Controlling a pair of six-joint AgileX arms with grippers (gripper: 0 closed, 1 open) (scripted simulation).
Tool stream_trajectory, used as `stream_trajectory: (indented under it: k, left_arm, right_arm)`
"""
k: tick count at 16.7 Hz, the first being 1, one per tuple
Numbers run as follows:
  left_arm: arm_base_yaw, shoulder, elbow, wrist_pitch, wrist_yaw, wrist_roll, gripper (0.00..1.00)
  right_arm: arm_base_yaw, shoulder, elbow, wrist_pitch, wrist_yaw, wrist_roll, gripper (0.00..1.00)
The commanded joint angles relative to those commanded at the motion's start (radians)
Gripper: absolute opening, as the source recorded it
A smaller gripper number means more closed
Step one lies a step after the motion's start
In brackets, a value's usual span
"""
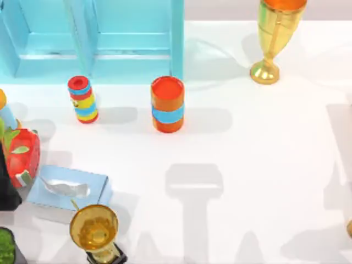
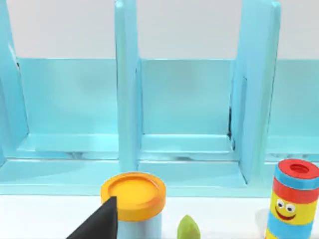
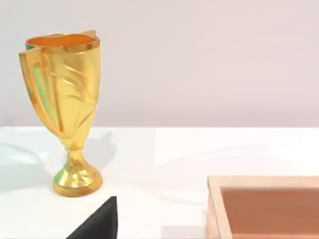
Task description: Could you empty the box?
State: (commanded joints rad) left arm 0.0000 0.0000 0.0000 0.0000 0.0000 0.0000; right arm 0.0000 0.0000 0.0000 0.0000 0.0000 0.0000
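Note:
An open tan box with a raised rim lies on the white table close to my right gripper, of which a black part shows at the right wrist view's edge. What the box holds is hidden. A small golden-tan corner shows at the top view's right edge. My left gripper is a black shape at the table's left edge, beside a red strawberry-like thing with green leaves. A black part of my left gripper shows in the left wrist view too.
A light blue shelf stands at the back left. In front of it are a striped toy can and an orange can. A gold trophy is at the back right, another at the front left by a blue tissue pack.

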Motion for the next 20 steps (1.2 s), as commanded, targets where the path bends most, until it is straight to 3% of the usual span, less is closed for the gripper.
stream_trajectory:
  k: [4, 8, 20]
  left_arm:
    - [0.000, 0.000, 0.000, 0.000, 0.000, 0.000, 1.00]
    - [0.000, 0.000, 0.000, 0.000, 0.000, 0.000, 1.00]
    - [0.000, 0.000, 0.000, 0.000, 0.000, 0.000, 1.00]
  right_arm:
    - [-0.013, 0.033, 0.032, -0.032, 0.000, -0.013, 1.00]
    - [-0.084, 0.225, 0.209, -0.202, 0.000, -0.083, 1.00]
    - [-0.407, 1.311, 1.038, -0.989, -0.004, -0.403, 1.00]
